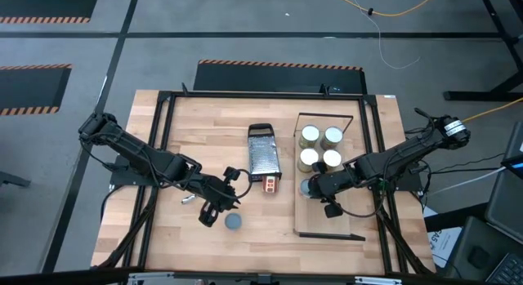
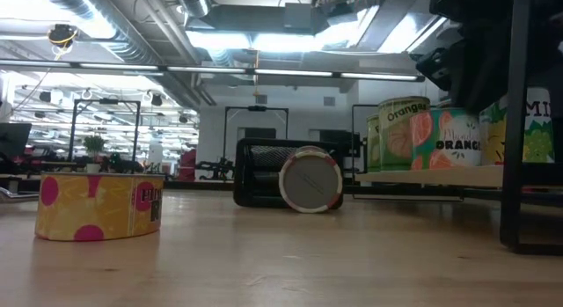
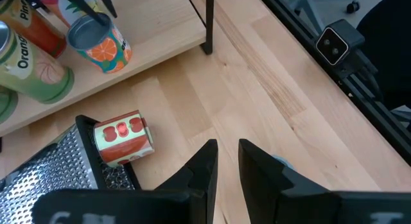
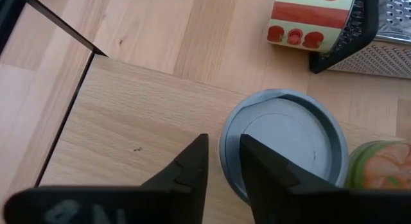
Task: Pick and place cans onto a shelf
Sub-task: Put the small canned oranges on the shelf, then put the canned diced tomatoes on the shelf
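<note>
The shelf [image 1: 328, 213] lies at the table's right and bears several upright cans [image 1: 319, 146] at its far end. One can with a pale-blue top [image 4: 282, 144] stands just nearer. My right gripper [image 4: 223, 166] stands open over that can's rim, pointing steeply down. A red-labelled can [image 3: 123, 137] lies on its side against the grater [image 1: 263, 152]. A short yellow can [image 1: 234, 222] stands on the table by my left gripper [image 1: 214, 207], which hangs slightly open over bare wood, with nothing between its fingers. My right gripper straddles the pale-blue can's top rim [image 4: 231, 153] from above, one finger over the lid and one outside the wall. Bare wood shows between the outer finger [image 4: 192, 169] and the rim. Whether either finger touches the can, I cannot tell. The can stands upright on the shelf.
The grater lies flat mid-table, left of the shelf. The shelf's near half is bare board, ending at a thin dark raised edge [image 1: 331, 235]. A black frame [image 1: 163, 138] rings the tabletop. In the low view the yellow can [image 2: 98, 206] stands at the left.
</note>
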Robot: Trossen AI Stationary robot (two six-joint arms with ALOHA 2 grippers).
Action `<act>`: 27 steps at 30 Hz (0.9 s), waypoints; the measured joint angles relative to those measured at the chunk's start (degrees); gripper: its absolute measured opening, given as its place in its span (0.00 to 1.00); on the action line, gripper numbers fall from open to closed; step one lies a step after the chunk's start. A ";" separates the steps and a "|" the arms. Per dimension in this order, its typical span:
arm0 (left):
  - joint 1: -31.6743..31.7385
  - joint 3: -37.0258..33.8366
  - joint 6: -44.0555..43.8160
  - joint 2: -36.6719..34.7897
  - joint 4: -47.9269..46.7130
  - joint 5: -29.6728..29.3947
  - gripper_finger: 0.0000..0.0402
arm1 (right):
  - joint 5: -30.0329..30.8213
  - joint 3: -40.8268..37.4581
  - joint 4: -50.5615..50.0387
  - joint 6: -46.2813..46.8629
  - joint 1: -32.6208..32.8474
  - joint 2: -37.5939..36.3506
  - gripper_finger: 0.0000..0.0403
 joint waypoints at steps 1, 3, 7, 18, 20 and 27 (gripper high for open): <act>0.00 0.00 0.01 0.00 0.00 0.00 0.14 | -0.02 0.00 0.00 0.00 0.00 0.00 0.24; 0.00 0.00 0.00 0.00 0.00 0.00 0.14 | -0.02 0.00 0.00 0.00 0.00 0.00 0.26; 0.00 0.00 0.00 0.00 0.00 0.00 0.14 | -0.02 0.00 0.00 0.02 0.00 0.02 0.30; 0.00 0.00 -0.02 0.00 0.00 0.00 0.14 | -0.02 0.00 0.07 -0.21 -0.02 0.02 0.32; -0.02 0.00 -0.93 0.00 0.00 0.02 0.14 | -0.02 0.00 0.07 -0.23 -0.02 0.02 0.32; 0.00 0.00 -4.34 0.00 0.02 0.01 0.14 | -0.04 0.02 2.25 -0.39 -0.02 0.02 0.33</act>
